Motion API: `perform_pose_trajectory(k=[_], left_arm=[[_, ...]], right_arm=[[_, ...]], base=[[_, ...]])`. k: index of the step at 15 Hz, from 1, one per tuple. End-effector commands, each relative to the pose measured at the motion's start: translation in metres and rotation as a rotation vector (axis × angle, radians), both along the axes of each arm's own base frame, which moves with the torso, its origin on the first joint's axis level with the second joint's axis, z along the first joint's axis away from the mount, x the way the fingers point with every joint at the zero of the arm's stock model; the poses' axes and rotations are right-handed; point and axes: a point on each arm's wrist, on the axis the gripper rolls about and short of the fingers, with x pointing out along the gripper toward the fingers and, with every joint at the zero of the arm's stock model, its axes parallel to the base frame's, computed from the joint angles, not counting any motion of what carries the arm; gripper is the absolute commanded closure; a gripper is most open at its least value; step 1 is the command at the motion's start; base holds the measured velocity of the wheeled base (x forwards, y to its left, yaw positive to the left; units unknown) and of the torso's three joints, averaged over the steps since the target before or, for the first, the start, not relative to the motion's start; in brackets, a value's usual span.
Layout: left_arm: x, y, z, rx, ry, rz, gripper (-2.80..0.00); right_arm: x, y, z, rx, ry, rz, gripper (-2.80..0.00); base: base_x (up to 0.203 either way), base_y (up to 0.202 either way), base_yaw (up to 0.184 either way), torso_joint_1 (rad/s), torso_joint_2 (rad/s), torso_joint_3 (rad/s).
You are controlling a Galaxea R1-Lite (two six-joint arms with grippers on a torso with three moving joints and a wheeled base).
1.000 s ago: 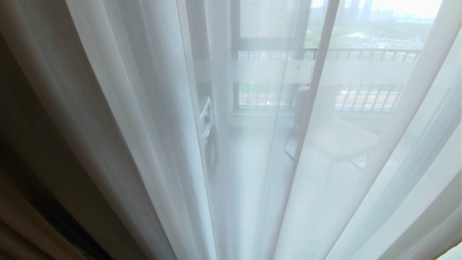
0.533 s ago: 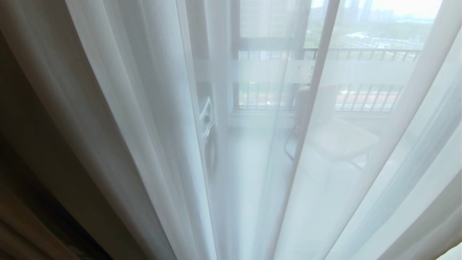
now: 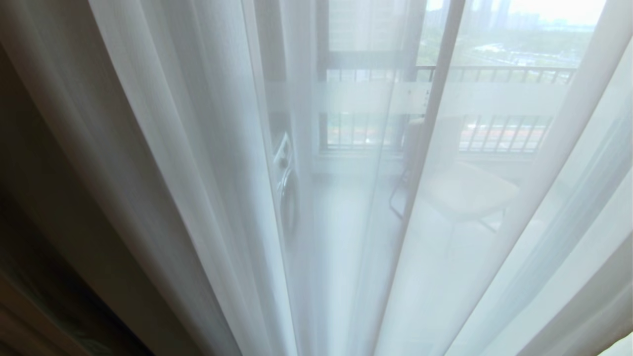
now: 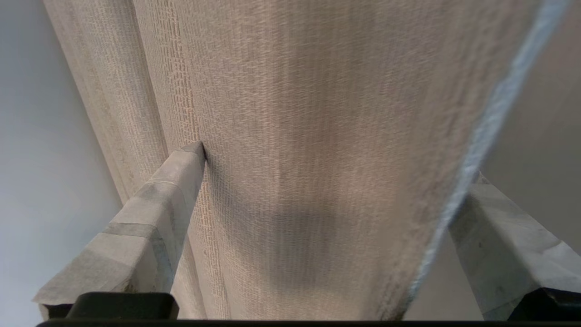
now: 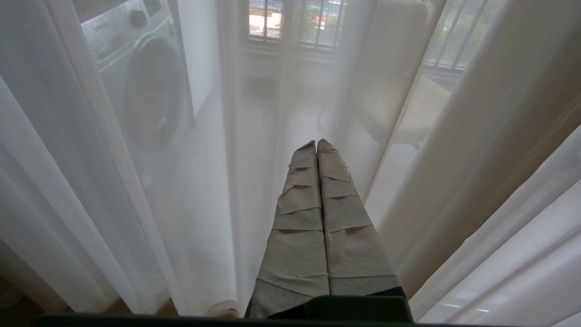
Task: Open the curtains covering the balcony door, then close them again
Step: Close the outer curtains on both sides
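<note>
The white sheers (image 3: 198,148) are seen hanging drawn across the balcony door (image 3: 435,99), whose frosted band (image 3: 484,96) shows through them, while the beige drape (image 4: 317,136) is gathered at the far left. A fold of that drape is seen between the widely parted fingers (image 4: 172,195) of the left gripper (image 4: 336,163), one fingertip touching the cloth. The right gripper (image 5: 316,144) is held near the sheers with its fingers pressed together, a washing machine (image 5: 145,86) and a chair (image 3: 465,188) being visible beyond.
</note>
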Motion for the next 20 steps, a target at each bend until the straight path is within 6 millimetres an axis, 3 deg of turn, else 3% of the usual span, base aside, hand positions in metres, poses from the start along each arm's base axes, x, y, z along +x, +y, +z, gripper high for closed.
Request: perform_pose_trajectory(k=[1, 9, 20], left_arm=[[-0.001, 0.001, 0.000, 0.000, -0.004, 0.005, -2.80], [0.005, 0.013, -0.007, -0.006, -0.013, 0.000, -2.80], [0.041, 0.035, -0.018, 0.038, -0.116, -0.278, -2.80]], right_arm=[[0.000, 0.000, 0.000, -0.001, 0.000, 0.001, 0.00], [0.000, 0.000, 0.000, -0.001, 0.000, 0.001, 0.00], [0.000, 0.000, 0.000, -0.001, 0.000, 0.001, 0.00]], base=[[0.000, 0.000, 0.000, 0.000, 0.00, 0.000], [0.000, 0.000, 0.000, 0.000, 0.00, 0.000], [0.000, 0.000, 0.000, 0.000, 0.00, 0.000]])
